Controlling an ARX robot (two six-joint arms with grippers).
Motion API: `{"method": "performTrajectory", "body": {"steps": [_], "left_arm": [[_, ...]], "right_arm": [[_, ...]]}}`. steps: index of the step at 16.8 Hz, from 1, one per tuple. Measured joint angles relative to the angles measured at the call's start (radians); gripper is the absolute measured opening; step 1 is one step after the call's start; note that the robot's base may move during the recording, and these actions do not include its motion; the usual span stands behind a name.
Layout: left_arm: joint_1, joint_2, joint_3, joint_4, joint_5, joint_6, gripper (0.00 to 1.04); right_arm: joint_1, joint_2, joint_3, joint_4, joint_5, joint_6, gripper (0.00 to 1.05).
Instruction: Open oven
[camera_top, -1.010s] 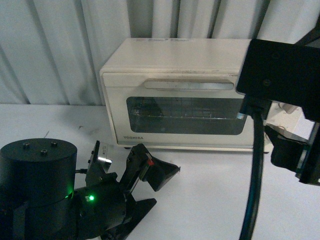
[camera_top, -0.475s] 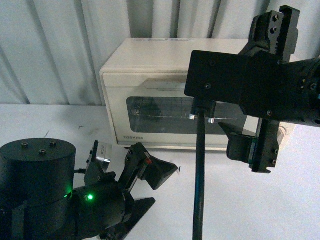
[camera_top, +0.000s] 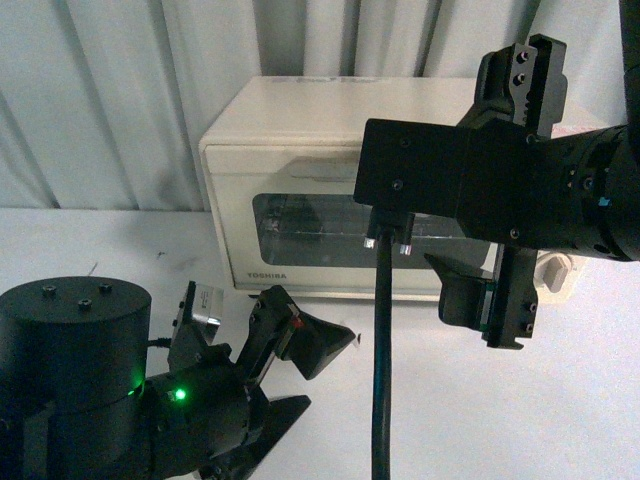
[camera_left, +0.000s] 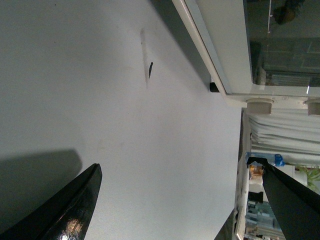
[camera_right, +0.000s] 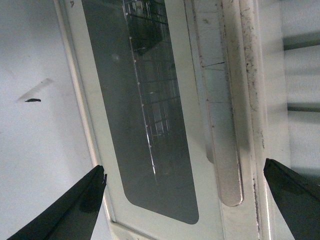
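Note:
The cream-white oven (camera_top: 290, 190) stands at the back of the table with its door shut. My right gripper (camera_top: 485, 300) hangs open in front of the door's right part and hides much of it. In the right wrist view the dark glass window (camera_right: 145, 100) and the beige bar handle (camera_right: 222, 135) fill the picture. The right gripper (camera_right: 184, 167) spans both, apart from them, with nothing between its fingers. My left gripper (camera_top: 255, 325) rests open low over the table, near the oven's front left. The left gripper (camera_left: 185, 200) holds nothing; the oven's lower corner (camera_left: 225, 50) and a knob (camera_left: 260, 106) show.
The white table (camera_top: 420, 400) stretches in front of the oven. A pale curtain (camera_top: 130, 100) hangs behind. A black cable (camera_top: 382, 350) drops from the right arm. A small white knob (camera_top: 555, 272) sits on the oven's right front. A small dark mark (camera_left: 150, 67) lies on the table.
My right arm has swung left from the picture's right edge and now covers the oven's right half and most of the handle. The left arm has stayed put.

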Motion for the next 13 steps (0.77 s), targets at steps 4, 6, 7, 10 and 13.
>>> {"method": "performTrajectory", "body": {"steps": [4,6,7,10,13], "left_arm": [[0.002,0.003,0.000,0.007,0.000,-0.006,0.98],[0.002,0.004,0.000,0.009,0.000,-0.008,0.98],[0.003,0.004,0.000,0.009,0.000,-0.010,0.98],[0.003,0.005,0.000,0.009,0.001,-0.012,0.98],[0.005,0.005,0.000,0.009,0.002,-0.012,0.98]], "right_arm": [[0.000,0.036,0.015,-0.005,-0.007,0.003,0.98],[-0.001,0.045,0.031,-0.019,-0.011,0.007,0.98],[-0.001,0.049,0.033,-0.017,-0.013,0.007,0.98],[-0.001,0.050,0.040,-0.035,-0.015,0.010,0.98],[-0.001,0.033,0.040,-0.072,-0.021,0.021,0.98]]}}
